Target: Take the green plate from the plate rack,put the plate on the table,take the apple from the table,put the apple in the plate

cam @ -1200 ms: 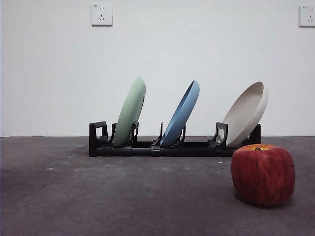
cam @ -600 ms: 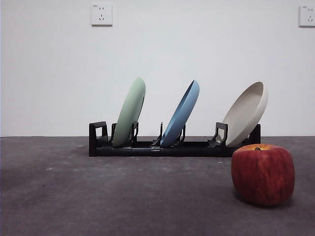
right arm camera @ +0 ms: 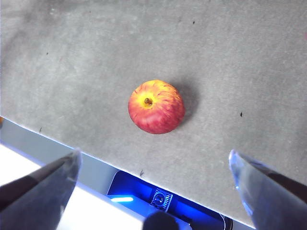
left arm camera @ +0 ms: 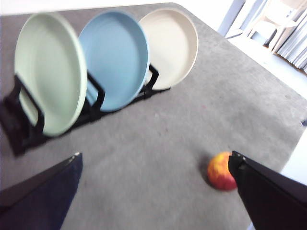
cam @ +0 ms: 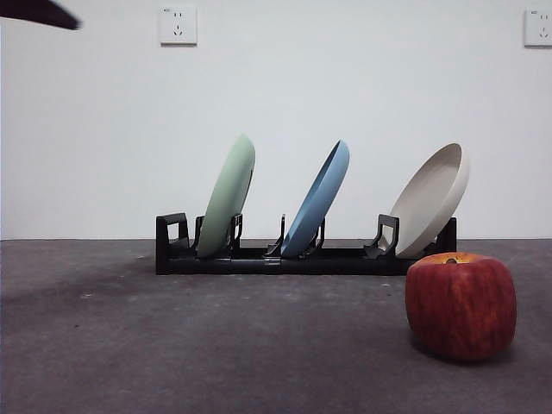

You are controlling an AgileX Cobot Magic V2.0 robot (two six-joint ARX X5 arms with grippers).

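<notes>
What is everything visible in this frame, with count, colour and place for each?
matte pale sage-green round plate: 1, green, leaning in the rack's end slot farthest from the apple
blue round plate: 1, blue, leaning in the middle slot
cream-beige round plate: 1, cream, leaning in the end slot nearest the apple
long low black plastic plate rack: 1, black, on the table behind the apple
blocky red apple with yellow-orange stem patch: 1, red, on the table in front of the rack's cream end
dark grey speckled table: 1, grey
white wall sockets: 2, white, high on the wall
left end effector: 1, black, open, above the table facing the rack
right end effector: 1, open, above the apple
</notes>
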